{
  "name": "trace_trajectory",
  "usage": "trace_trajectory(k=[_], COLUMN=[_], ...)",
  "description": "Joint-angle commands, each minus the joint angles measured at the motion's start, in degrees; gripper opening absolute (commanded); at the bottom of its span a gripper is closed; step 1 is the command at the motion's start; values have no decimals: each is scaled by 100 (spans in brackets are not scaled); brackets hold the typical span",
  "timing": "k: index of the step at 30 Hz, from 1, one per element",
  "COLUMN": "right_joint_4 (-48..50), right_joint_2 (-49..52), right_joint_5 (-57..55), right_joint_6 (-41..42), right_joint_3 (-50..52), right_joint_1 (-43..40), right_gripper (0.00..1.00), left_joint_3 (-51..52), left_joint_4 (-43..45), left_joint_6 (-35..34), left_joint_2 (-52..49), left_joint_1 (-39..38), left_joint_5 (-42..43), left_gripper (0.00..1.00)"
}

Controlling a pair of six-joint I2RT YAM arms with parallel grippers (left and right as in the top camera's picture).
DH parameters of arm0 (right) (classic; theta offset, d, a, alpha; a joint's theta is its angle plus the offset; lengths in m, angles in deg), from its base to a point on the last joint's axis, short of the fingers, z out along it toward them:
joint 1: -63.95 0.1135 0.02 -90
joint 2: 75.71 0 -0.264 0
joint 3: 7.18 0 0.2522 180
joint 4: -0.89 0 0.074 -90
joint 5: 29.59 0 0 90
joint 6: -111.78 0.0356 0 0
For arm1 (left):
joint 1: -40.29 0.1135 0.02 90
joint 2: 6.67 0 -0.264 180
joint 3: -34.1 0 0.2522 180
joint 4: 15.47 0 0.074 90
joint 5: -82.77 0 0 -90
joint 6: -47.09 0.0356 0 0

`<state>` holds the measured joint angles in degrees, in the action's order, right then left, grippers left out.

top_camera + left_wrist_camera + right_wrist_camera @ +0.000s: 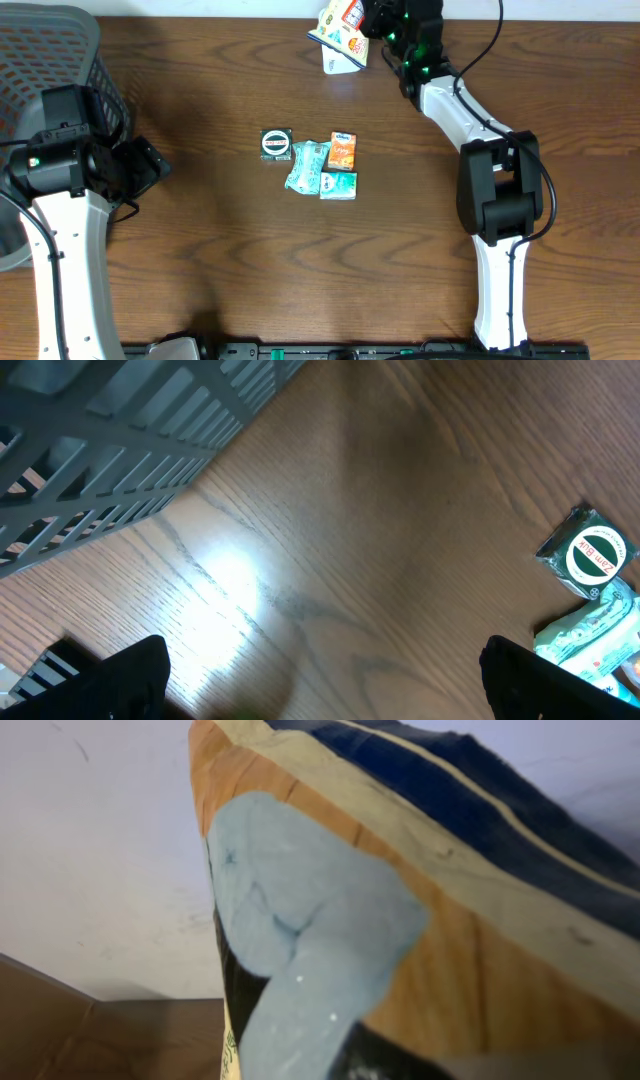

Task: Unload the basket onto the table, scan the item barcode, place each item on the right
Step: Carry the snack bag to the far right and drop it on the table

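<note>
The step in hand looks like presenting an item for its scan: the right pincer is closed on a colourful snack packet and holds it at the far edge of the surface, well apart from the other items. In the right wrist view the packet fills a little over half the frame, showing blue, orange and pale blue print, but no barcode can be made out there. No scanner is clearly visible either, and a pale shape just below the packet in the overhead view is too small to identify. The left pincer stands wide open and empty beside the grey basket, hovering over bare wood. In the middle of the surface lie four more items close together: a round-label packet, a teal packet, an orange box and a green box. The next move probably calls for turning the held packet until its barcode faces the reader, with a firm grip so the crinkly bag does not slip or fold over the code.
</note>
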<state>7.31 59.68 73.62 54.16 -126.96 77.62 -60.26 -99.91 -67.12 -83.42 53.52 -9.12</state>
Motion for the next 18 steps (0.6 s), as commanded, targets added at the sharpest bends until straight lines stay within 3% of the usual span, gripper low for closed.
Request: trace_trajectory(k=[1, 5, 18], right_joint_4=[-17, -468, -3390], right_joint_2=[-240, -538, -1915], right_joint_5=[111, 133, 131], right_joint_6=[-96, -96, -116], right_joint_3=[-186, -186, -186], right_joint_1=[-203, -476, -2236], right_gripper=[1, 1, 1], left_joint_3=[13, 13, 13], left_joint_4=[-26, -26, -26], left_joint_6=[-33, -33, -33], left_joint_2=[24, 24, 24], left_joint_1=[20, 20, 20], left_joint_5=[-94, -94, -94], left_gripper=[98, 98, 98])
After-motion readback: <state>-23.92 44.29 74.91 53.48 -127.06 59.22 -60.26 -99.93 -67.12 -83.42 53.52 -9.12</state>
